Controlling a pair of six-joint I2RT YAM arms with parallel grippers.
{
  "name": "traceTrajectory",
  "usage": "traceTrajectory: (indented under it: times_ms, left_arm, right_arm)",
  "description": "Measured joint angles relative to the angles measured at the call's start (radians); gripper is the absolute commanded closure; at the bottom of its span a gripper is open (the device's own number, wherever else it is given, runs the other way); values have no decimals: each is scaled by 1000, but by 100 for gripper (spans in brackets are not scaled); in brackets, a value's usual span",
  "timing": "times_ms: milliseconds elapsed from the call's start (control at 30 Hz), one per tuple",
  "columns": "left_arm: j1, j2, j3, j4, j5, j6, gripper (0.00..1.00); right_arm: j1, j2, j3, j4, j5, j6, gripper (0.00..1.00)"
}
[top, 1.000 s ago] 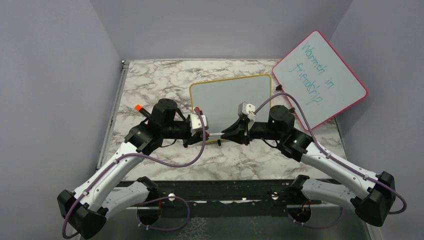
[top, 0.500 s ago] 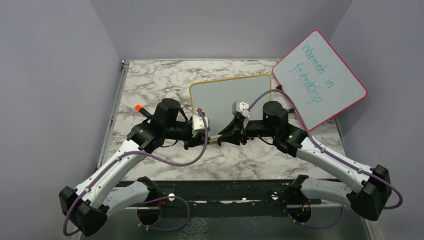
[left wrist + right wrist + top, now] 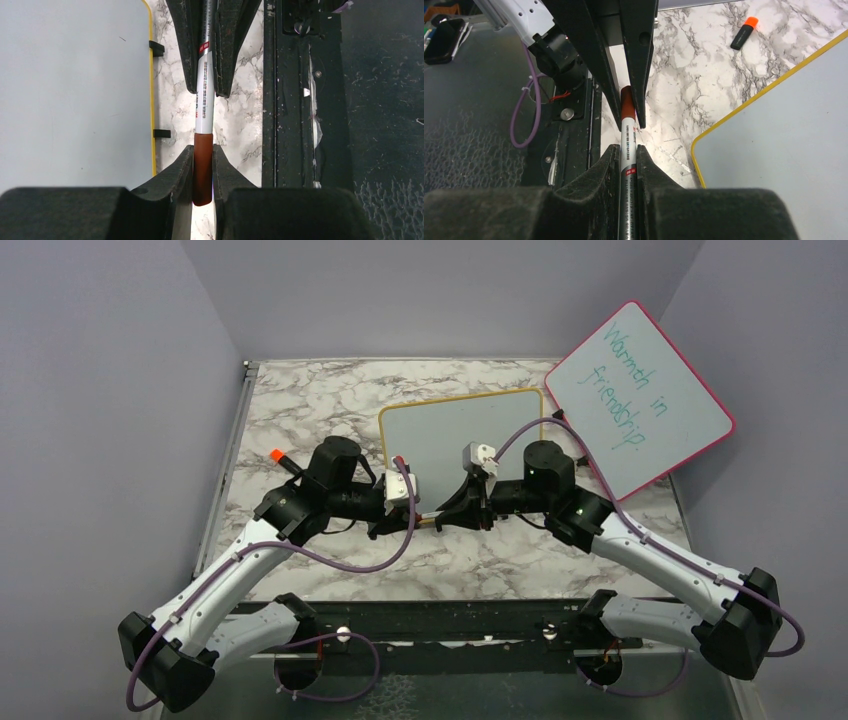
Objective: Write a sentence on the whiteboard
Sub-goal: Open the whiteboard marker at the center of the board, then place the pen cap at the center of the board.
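Note:
The whiteboard [image 3: 460,430] with its yellow frame stands propped up on the marble table, and its surface is blank; the sentence is not in view. Just in front of its near edge, both grippers hold one marker [image 3: 428,514] level between them. My left gripper [image 3: 203,150] is shut on the marker's red-brown cap [image 3: 203,175]. My right gripper [image 3: 626,149] is shut on the white barrel [image 3: 628,137]. In the top view the left gripper [image 3: 405,516] and the right gripper [image 3: 452,514] face each other, close together. The whiteboard [image 3: 70,90] stands beside the marker.
A pink-framed board [image 3: 640,400] with teal handwriting leans at the back right. A black marker with an orange cap [image 3: 283,460] lies on the table left of the left arm, also in the right wrist view as the orange-capped marker [image 3: 744,32]. A black rail [image 3: 440,625] runs along the near edge.
The right arm has slid left toward the left gripper, shortening the stretch of marker showing between them. Both grips stay on the marker.

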Motion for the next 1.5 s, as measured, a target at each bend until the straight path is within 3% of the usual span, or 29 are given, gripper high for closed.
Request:
traceTrajectory:
  times_ms: [467,733,933,1133,1367,1500]
  left_arm:
    - [-18,-29,-10,66,0,4,100]
    - [7,-37,-58,75,-63,4,100]
    - [26,-39,-71,101,-142,-9,100]
    - [32,-52,-73,174,-350,-94,100]
    - [47,-51,-73,240,-734,-295,100]
    - [109,-24,-72,239,-864,-431,100]
  right_arm:
    - [-13,-72,0,-44,6,-19,99]
    - [-46,-235,0,-190,39,-64,100]
    - [-45,-333,-9,-201,133,-79,100]
    - [-45,-344,-39,-195,325,-77,100]
    - [-45,-365,-81,-189,500,-75,100]
    - [-45,-393,-85,-178,570,-69,100]
